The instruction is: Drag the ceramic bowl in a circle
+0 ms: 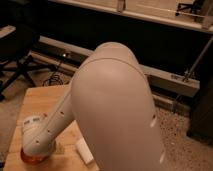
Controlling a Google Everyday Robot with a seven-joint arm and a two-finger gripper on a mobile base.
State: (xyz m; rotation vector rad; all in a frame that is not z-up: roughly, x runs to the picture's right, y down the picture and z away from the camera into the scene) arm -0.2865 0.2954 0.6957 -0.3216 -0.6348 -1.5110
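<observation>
The arm (115, 110) fills the middle of the view and hides most of the table (42, 102), whose right half and far right corner cannot be seen. Its near edge is cut off by the bottom of the frame.

The gripper is at the arm's low end, down over the table's near left corner. It sits behind the wrist (39, 137) and is mostly out of sight. Its jaws are spread wide. I cannot tell whether they touch or hold anything.

The bowl (31, 158) is on the table's near left corner, directly under the wrist. Only a thin orange sliver of its rim shows below the wrist, and the rest is covered or cropped. It is round, so it has no long axis and points no way. From the sliver I cannot tell whether it sits level.

A white cup (84, 151) lies on its side on the table near the front edge, toward the middle. Its right side is hidden by the arm and its near end is close to the frame's bottom edge. I cannot make out which end is its mouth.

Off the table's far left stands a dark chair (17, 47), partly cut off. A cable (52, 79) lies on the floor beyond the table's far edge. A pale ledge (167, 77) runs along the dark wall behind the table.
</observation>
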